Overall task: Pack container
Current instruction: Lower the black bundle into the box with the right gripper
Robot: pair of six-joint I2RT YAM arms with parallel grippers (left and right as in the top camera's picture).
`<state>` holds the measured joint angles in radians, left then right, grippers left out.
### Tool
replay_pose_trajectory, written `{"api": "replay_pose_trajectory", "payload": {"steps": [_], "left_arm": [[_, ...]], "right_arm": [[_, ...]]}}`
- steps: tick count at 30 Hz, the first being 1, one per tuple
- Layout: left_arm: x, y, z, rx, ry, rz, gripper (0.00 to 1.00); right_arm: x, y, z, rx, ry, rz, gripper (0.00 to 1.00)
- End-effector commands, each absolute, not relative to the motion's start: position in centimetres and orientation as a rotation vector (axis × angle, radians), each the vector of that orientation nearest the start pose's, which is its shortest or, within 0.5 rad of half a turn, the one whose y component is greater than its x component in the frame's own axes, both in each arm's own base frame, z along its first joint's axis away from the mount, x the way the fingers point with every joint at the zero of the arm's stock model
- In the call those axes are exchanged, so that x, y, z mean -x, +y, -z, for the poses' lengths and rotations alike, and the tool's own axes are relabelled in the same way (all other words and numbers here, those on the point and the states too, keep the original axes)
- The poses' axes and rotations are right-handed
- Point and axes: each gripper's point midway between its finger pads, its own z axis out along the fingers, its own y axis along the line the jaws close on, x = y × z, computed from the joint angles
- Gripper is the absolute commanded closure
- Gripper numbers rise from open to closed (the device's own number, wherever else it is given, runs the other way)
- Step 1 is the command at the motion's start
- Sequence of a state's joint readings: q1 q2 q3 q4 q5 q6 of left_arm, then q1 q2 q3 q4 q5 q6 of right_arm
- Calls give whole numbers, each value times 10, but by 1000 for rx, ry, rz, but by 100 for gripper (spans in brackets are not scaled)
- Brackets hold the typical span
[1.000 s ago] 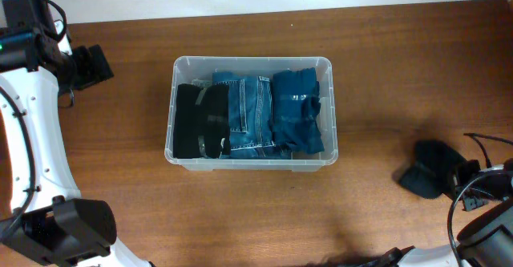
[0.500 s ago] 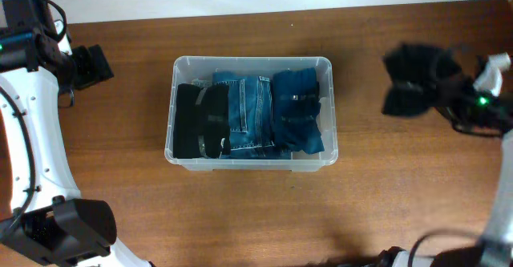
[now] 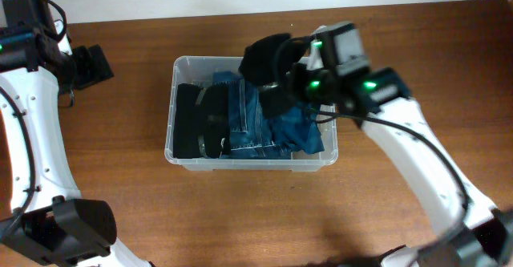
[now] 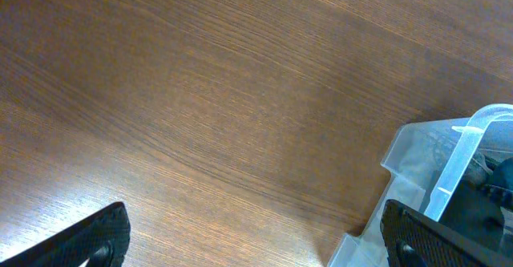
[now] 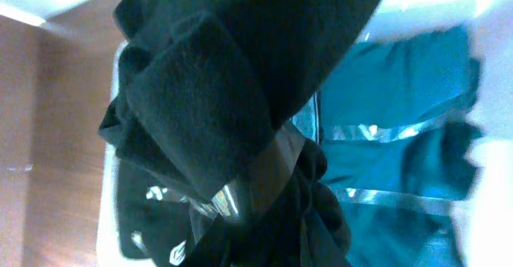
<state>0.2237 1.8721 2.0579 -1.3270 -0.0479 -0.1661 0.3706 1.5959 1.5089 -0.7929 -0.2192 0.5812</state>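
Note:
The clear plastic container [image 3: 170,139] sits mid-table and holds a folded black garment [image 3: 196,121], blue jeans [image 3: 250,115] and a dark blue garment [image 3: 298,119]. My right gripper [image 3: 295,81] is shut on a black cloth bundle [image 3: 268,58] and holds it above the container's far side. In the right wrist view the bundle [image 5: 232,99], bound with clear tape, hides the fingers; the blue garment [image 5: 393,139] lies below it. My left gripper [image 3: 88,65] is open and empty, left of the container; its wrist view [image 4: 256,243] shows a container corner [image 4: 449,171].
The wooden table [image 3: 401,195] runs to a pale wall at the far edge. The left arm's white links [image 3: 32,139] run along the left side. The right arm [image 3: 417,163] reaches in from the front right across the table.
My right arm has swung the black bundle from the table's right front, up past the right side, to above the container. The left arm has not moved.

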Motion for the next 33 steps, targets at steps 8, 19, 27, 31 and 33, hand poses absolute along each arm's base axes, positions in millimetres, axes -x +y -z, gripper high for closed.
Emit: {"api": "replay_pose_trajectory", "payload": {"steps": [8, 19, 27, 31, 33], "left_arm": [[-418, 103, -252, 544, 2641, -71, 1], [-418, 103, -252, 543, 2641, -71, 1], [-418, 103, -252, 543, 2641, -71, 1], [-418, 103, -252, 543, 2641, -71, 1], [-418, 103, -252, 543, 2641, -71, 1]], "right_arm": [[-391, 237, -149, -225, 2721, -606, 86], [-367, 243, -135, -334, 2809, -585, 80], [-374, 226, -132, -60, 2774, -395, 2], [-383, 191, -132, 31, 2716, -83, 1], [-387, 191, -138, 89, 2697, -68, 1]]}}
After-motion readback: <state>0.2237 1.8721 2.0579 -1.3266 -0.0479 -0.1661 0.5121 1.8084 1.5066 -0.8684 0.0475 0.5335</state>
